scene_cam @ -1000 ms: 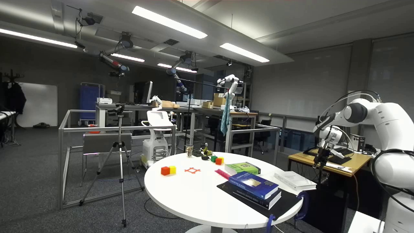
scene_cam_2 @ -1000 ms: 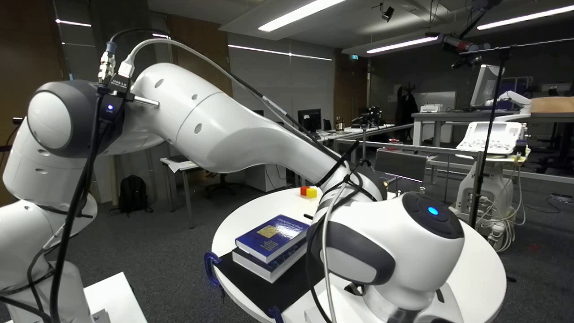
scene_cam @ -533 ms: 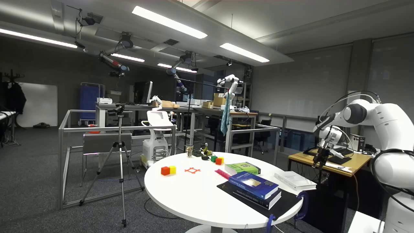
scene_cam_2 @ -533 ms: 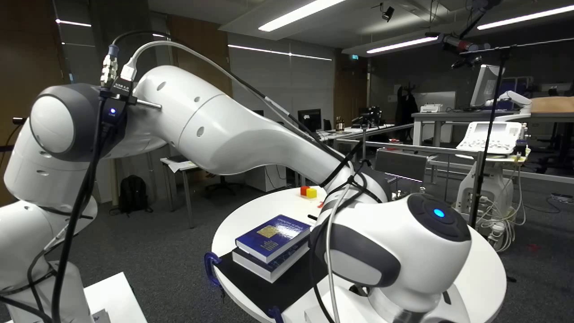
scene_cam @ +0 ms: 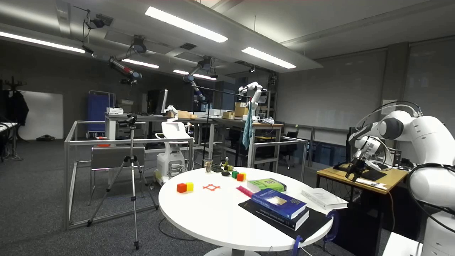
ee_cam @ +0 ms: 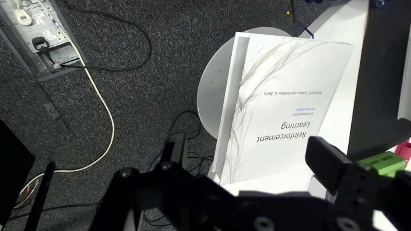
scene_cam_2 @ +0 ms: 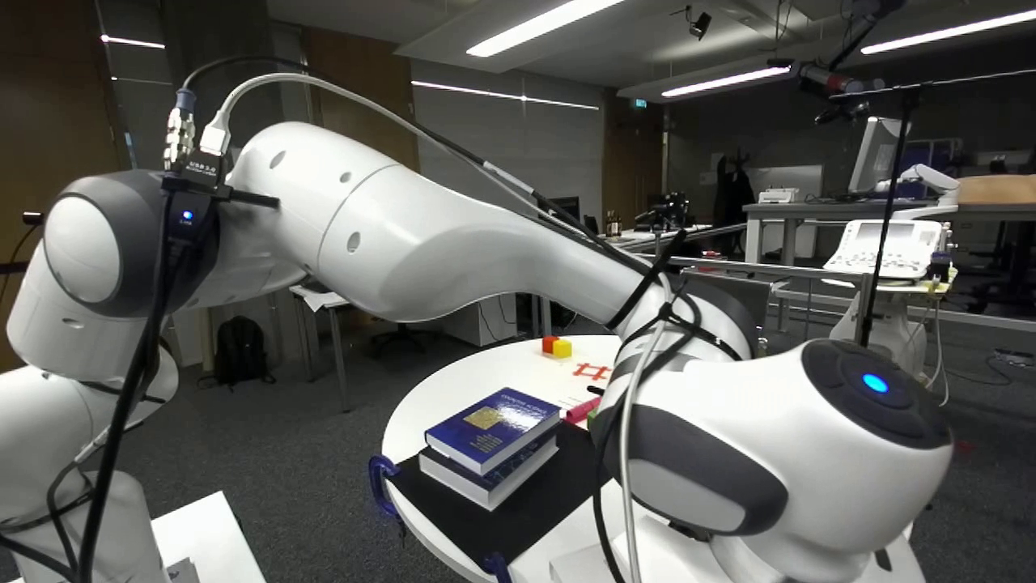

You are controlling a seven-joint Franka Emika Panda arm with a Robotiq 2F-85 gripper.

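Jaws spread wide and empty, the gripper (ee_cam: pixel 250 156) hangs near the white book (ee_cam: pixel 279 106), which overhangs the table (scene_cam: pixel 209 220).

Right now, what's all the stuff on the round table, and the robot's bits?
table: one, white, on floor
mat: one, black, table edge
stacked books: two, blue, on mat
white book: one, white, table edge
green book: one, green, near stack
pink piece: one, pink, tabletop
red frame: one, red, tabletop
cubes: five visible, red, yellow, green, tabletop
small pieces: several, mostly dark, near glass
glass: one, clear, table edge
clamps: two, blue, table edge
arm: one, white, beside table
pincer: one, black, open, near white book
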